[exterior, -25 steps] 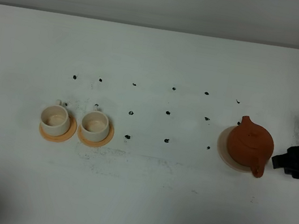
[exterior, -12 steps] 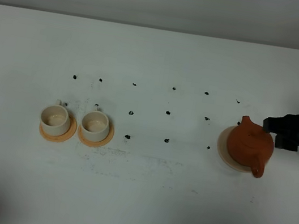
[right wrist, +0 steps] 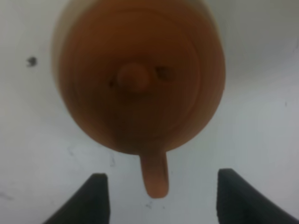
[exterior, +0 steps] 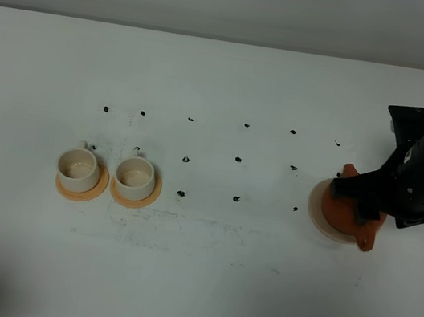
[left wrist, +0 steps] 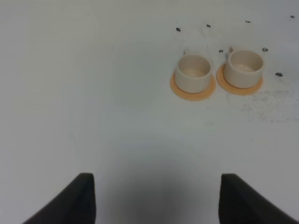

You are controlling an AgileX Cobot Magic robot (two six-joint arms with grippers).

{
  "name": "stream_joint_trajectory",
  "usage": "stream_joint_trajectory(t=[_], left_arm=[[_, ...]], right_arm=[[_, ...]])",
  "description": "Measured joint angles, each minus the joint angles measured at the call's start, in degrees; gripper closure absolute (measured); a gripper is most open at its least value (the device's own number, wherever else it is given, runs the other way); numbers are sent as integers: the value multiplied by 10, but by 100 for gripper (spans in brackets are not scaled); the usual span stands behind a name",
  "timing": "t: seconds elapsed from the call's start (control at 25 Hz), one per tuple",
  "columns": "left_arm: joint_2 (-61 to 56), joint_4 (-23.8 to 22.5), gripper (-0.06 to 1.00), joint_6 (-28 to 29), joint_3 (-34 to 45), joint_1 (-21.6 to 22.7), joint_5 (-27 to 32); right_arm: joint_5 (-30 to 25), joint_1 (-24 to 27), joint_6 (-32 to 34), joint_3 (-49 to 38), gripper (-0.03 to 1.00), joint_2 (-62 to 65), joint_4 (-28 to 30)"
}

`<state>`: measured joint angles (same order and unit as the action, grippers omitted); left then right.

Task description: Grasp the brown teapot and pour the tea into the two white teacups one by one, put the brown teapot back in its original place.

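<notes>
The teapot (right wrist: 140, 79) sits upright, lid on, on its pale saucer (exterior: 315, 204). We take that as its home spot, where it waits to be lifted. Well away from the right gripper (right wrist: 159, 200), across the table (exterior: 214, 289), the nearer cup (exterior: 135, 176) and the farther cup (exterior: 79, 166) stand side by side, mouths up, on orange saucers (exterior: 150, 195). We judge they are lined up so the pour can go from one straight to the next. The right gripper hangs directly over the teapot with its fingers spread wide. Between them, untouched, lies a short stub from the pot's side, and we cannot tell from above whether it is handle or spout. Nothing is gripped yet. We read this as lining up for the grasp, and it still has to come down and close. The left gripper (left wrist: 156, 200) is also spread and empty above bare table, with the cups ahead of it.
</notes>
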<state>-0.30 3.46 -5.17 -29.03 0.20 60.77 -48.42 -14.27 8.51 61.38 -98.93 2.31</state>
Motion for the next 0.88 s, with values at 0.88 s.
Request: stream_joint_trajectory(t=[0.88], left_arm=[[0, 0, 36, 1, 0, 0, 0]], right_arm=[[8, -11, -5, 2, 45, -33, 62]])
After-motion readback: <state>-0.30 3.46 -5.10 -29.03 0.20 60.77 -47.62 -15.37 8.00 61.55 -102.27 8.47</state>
